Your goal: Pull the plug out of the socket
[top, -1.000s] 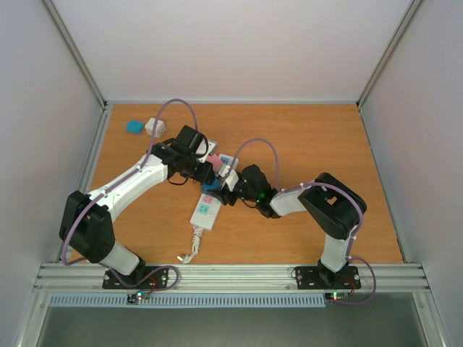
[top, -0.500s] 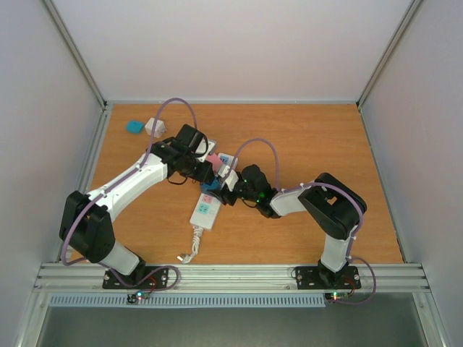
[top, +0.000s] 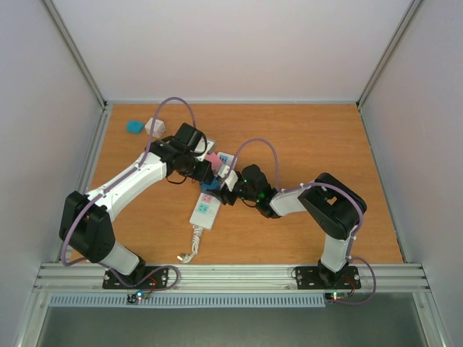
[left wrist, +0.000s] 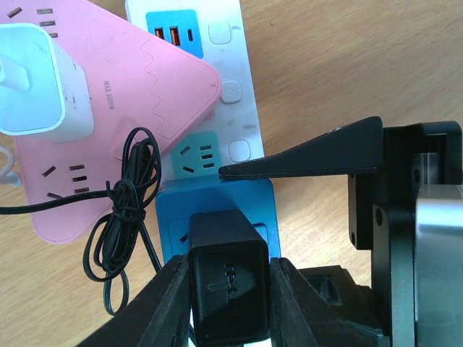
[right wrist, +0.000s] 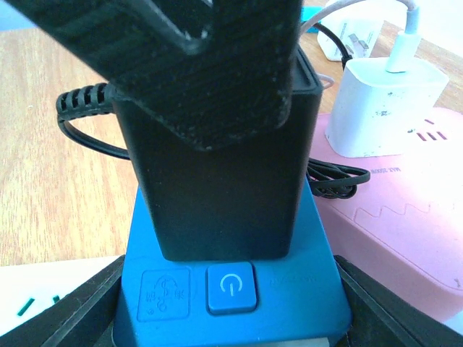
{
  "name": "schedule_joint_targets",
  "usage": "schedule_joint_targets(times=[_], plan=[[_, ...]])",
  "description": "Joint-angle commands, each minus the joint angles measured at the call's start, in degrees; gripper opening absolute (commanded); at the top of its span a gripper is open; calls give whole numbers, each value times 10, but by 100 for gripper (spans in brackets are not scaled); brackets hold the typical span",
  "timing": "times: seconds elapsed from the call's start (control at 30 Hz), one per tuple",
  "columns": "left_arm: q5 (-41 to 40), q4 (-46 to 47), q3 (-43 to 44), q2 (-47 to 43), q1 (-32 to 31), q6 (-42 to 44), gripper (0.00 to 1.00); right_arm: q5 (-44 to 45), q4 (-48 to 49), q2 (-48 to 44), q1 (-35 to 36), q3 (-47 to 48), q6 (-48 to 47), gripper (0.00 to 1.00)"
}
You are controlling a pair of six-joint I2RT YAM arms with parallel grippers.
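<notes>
The socket (top: 205,211), a long white power strip (left wrist: 233,87), lies slantwise on the wooden table. A blue adapter block (right wrist: 231,289) with a power button sits on it. The black plug (left wrist: 228,282) stands in that block, its base flush against the blue face (right wrist: 217,173), with no prongs showing. My left gripper (left wrist: 228,289) is shut on the plug's two sides (top: 207,171). My right gripper (right wrist: 231,322) clasps the blue block from both sides, just below the plug (top: 221,186). One right finger (left wrist: 304,155) reaches across the left wrist view.
A pink triangular adapter (left wrist: 123,101) with a white charger (left wrist: 36,79) sits on the strip beside the blue block. A thin black cable (left wrist: 123,217) is bundled next to the plug. A small blue item (top: 134,126) and a white charger (top: 153,127) lie at the back left.
</notes>
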Motion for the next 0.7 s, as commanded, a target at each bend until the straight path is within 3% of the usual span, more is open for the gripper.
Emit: schedule_joint_targets(times=[0.0, 0.67], plan=[[57, 9, 43, -41, 7, -6, 1, 31, -23, 16, -3, 4, -17, 13], [73, -14, 45, -48, 16, -6, 1, 40, -52, 27, -3, 22, -23, 11]])
